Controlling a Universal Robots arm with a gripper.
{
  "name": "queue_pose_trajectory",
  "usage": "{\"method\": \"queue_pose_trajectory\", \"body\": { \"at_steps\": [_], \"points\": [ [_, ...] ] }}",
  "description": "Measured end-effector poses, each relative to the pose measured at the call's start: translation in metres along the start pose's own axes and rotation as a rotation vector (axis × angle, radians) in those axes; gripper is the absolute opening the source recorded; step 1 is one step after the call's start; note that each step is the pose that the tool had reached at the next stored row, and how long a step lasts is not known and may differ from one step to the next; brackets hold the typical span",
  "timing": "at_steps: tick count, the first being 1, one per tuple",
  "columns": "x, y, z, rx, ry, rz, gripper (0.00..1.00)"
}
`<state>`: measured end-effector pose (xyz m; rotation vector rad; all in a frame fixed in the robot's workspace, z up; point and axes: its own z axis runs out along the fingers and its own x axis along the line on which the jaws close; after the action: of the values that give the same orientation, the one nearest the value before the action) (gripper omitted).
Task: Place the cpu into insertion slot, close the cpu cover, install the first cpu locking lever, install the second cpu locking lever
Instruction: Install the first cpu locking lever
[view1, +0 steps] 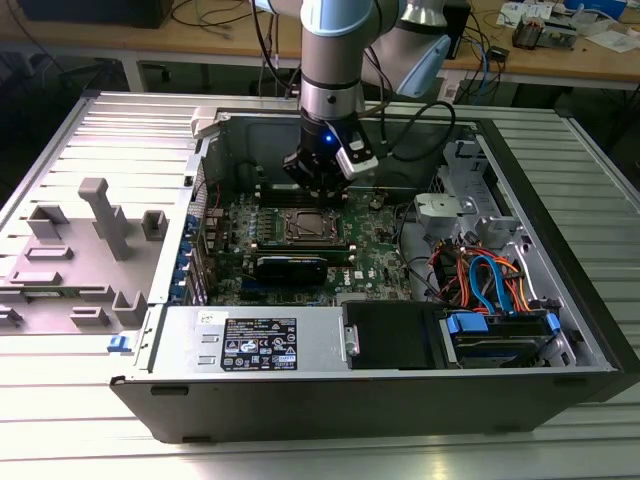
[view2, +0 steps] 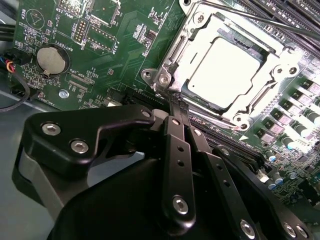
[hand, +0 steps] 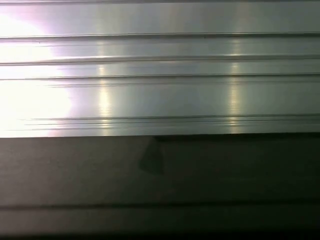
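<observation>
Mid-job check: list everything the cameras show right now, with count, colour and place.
cpu: one, silver-grey, seated in the insertion slot.
cpu cover: one, silver frame, lying down around the cpu.
insertion slot: one, black-rimmed, mid motherboard.
motherboard: one, green, on the case floor.
coin battery: one, silver, on the board beside the socket.
computer case: one, dark grey, lying open on the table.
power supply: one, silver, along the case's near wall.
cables: a bundle, blue, orange and red, exterior view's right.
fixture block: one, grey, exterior view's left.
gripper: one, black, jaws together at the cover's edge.
</observation>
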<state>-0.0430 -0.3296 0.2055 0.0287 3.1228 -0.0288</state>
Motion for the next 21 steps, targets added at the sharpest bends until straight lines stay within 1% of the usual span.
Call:
{"method": "queue_pose_trajectory", "body": {
  "at_steps": [13,21],
  "points": [
    [0.0001,-0.0009,0.0026,-0.0001,0.0001,0.000,0.11],
    [0.0001,-0.0009,0.0026,-0.0053,0.0001,0.000,0.11]
  ]
}}
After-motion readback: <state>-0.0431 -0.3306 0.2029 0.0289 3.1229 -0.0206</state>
